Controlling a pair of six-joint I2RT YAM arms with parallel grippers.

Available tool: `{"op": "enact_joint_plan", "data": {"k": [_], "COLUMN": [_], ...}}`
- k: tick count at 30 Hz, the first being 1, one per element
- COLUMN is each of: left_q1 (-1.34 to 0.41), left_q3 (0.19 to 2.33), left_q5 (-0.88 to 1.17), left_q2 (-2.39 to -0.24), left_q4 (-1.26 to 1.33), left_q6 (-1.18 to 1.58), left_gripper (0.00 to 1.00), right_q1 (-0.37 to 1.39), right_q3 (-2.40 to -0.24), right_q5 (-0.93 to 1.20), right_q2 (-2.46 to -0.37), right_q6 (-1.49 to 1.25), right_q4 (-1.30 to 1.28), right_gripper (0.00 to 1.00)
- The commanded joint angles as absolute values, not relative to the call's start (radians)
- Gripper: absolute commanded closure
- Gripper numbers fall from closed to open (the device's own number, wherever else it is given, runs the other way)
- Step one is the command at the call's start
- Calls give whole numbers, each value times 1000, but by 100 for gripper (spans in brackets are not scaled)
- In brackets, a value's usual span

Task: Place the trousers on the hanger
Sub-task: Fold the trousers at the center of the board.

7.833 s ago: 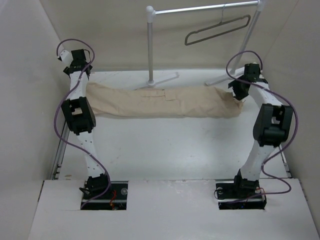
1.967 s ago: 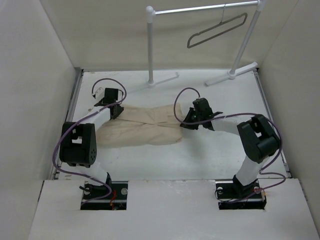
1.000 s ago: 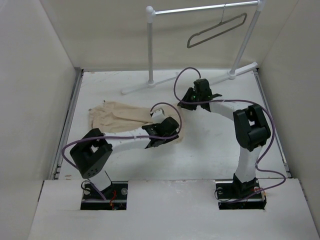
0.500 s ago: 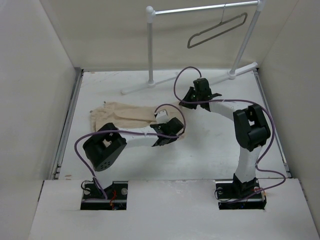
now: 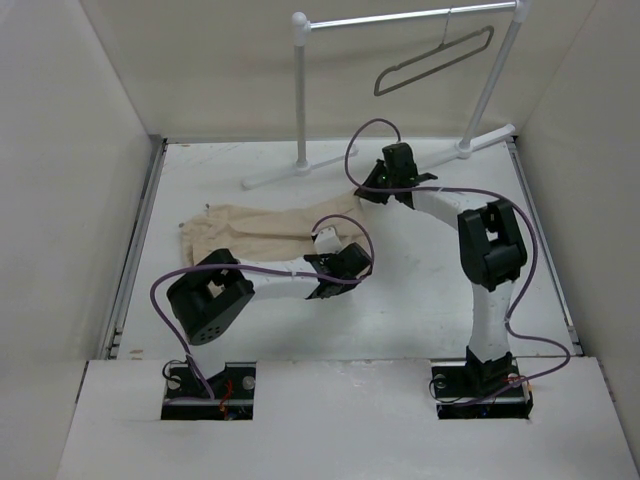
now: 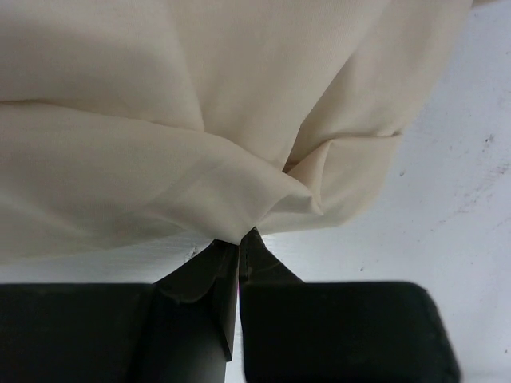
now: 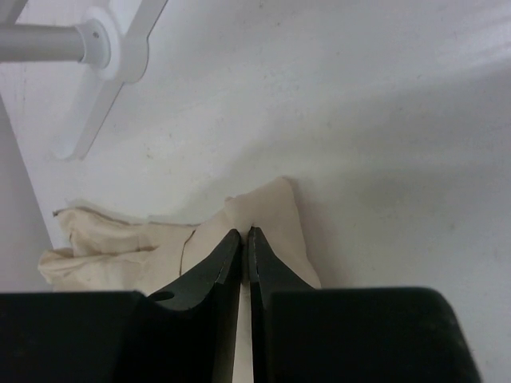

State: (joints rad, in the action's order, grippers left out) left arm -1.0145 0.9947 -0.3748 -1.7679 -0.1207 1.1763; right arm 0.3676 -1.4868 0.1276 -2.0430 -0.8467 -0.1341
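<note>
The beige trousers (image 5: 262,226) lie folded on the white table, left of centre. My left gripper (image 5: 338,268) is at their near right corner, shut on a fold of the trousers (image 6: 200,120); the pinch shows at the left gripper (image 6: 239,243) in the left wrist view. My right gripper (image 5: 372,193) is at the far right corner, shut on an edge of the trousers (image 7: 271,211); the cloth sits between the closed tips of the right gripper (image 7: 244,233). The thin grey hanger (image 5: 435,60) hangs from the rack's rail at the upper right, away from both grippers.
The white tubular rack (image 5: 400,17) stands at the back, with a post (image 5: 300,95) and feet (image 5: 285,173) just behind the trousers and a second foot (image 5: 465,147) at the right. One rack foot (image 7: 104,56) shows close ahead in the right wrist view. Box walls enclose the table.
Both grippers have closed onto the cloth. The right gripper has shifted well left to the trousers' far right corner; the left arm has settled at the near right corner.
</note>
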Motion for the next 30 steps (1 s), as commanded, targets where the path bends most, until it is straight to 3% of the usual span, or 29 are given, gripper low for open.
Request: {"op": "enact_joint_plan", "data": {"k": [1,13,16,17,21,25,30], "left_q1": [-1030,-1044,-1044,-1044,-1039,-1018,-941], "left_q3": [983,1023,1032,1043,1072,1077,1014], "left_q5": [-376,-380,-383,-385,-413,-454,-465], "left_q2": [-1720,-1732,-1730,-1727,-1681,-1562,-1373], "left_q4": [-161,-163,-166,-172,-196,-204,-219], "left_q6": [1197,1198,1197,1195,1184,1144,1091], "left_gripper": [100,100,100,96,77,61,56], "right_q1": [350,328,326,326,323,320,338], "right_q3": [-1583,-1758,-1778,-1751,-1529,-1307,-1152], "right_q5": [101,124,141,150,150,137,92], "right_q2": [-2101,-2258,-2249,-2215,-2022,-1846,-1727], "right_q6": [-871,-986,-1000,-988,-959,-933,-879], "right_q4": [-121,-138,-138,-134,-62,-20,-73], "right_gripper": [86,76,62,53,36,35,32]}}
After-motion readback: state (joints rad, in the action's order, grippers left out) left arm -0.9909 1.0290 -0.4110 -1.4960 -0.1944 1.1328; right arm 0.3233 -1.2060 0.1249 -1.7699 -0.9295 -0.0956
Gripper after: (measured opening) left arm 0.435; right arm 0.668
